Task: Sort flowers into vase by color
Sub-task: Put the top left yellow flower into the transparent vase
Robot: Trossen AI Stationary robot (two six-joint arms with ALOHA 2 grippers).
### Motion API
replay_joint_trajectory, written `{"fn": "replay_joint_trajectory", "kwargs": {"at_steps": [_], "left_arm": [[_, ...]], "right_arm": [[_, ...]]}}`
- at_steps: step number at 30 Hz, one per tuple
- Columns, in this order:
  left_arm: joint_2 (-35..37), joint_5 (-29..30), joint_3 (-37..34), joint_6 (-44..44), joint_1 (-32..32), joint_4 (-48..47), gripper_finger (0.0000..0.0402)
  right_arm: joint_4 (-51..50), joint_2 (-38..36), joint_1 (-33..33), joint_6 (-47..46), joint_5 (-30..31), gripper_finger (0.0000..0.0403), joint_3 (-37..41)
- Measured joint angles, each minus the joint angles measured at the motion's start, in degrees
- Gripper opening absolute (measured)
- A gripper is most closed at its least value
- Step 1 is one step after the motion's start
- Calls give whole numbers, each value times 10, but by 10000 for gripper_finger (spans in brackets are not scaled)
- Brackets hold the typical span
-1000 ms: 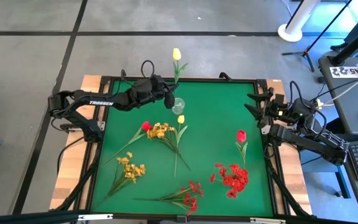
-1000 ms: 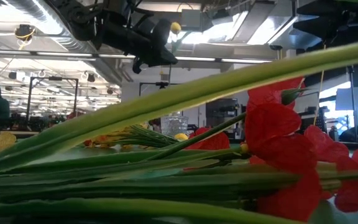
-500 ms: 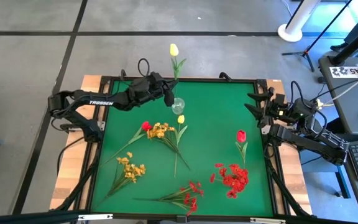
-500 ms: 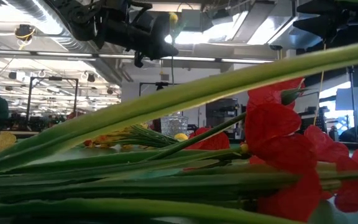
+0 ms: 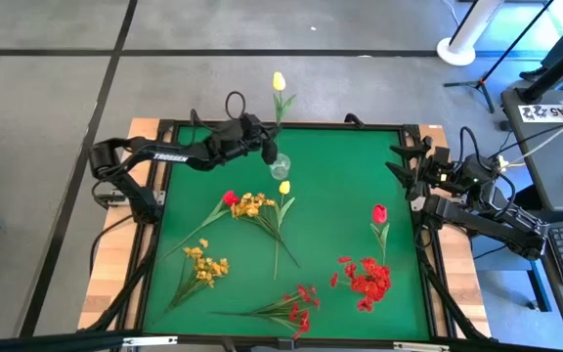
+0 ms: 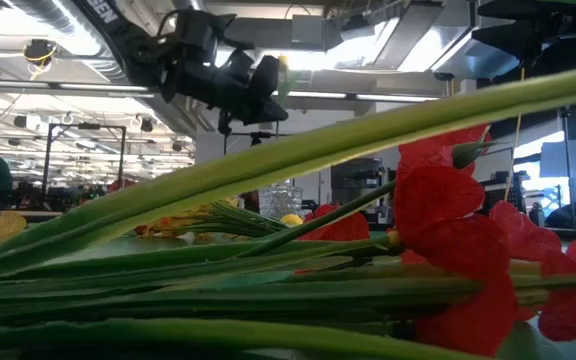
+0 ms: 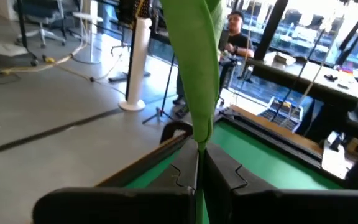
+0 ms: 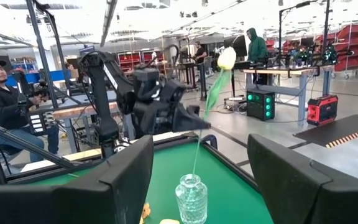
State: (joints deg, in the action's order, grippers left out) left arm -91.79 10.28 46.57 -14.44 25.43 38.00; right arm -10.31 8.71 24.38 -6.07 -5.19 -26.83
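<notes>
The held item is a yellow tulip: a closed yellow bloom on a thin green stem with two long leaves. The left gripper is clenched on the stem, above the far edge of the green mat. The bloom overhangs the table's far edge in the high view. In the right wrist view the stem hangs down from the fingers toward the mouth of the clear glass vase; whether its tip has entered the neck cannot be told. The left wrist view shows the leaves standing up between the closed fingers.

The vase stands upright on the mat near the far edge, just beside the left gripper. A second yellow tulip lies flat on the mat, bloom just beside the vase base.

Other flowers on the mat (all lying flat):
- red tulip, left of centre, next to a yellow spray;
- a second yellow spray, nearer the left edge;
- red tulip, on the right;
- a red spray, near the right front;
- a further red spray, at the front edge.

The right gripper waits at the right edge of the mat, fingers spread, grasping nothing. The stems of the front red spray fill most of the low view and hide much of the table.
</notes>
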Motion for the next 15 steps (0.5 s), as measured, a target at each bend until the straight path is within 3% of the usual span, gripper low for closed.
{"fn": "replay_joint_trajectory", "kwargs": {"at_steps": [8,15], "left_arm": [[-4,-6,0,69,-22,2,50],[0,-7,10,89,-34,-44,117]], "right_arm": [[0,0,0,1,8,259,0],[4,0,0,2,30,259,0]]}}
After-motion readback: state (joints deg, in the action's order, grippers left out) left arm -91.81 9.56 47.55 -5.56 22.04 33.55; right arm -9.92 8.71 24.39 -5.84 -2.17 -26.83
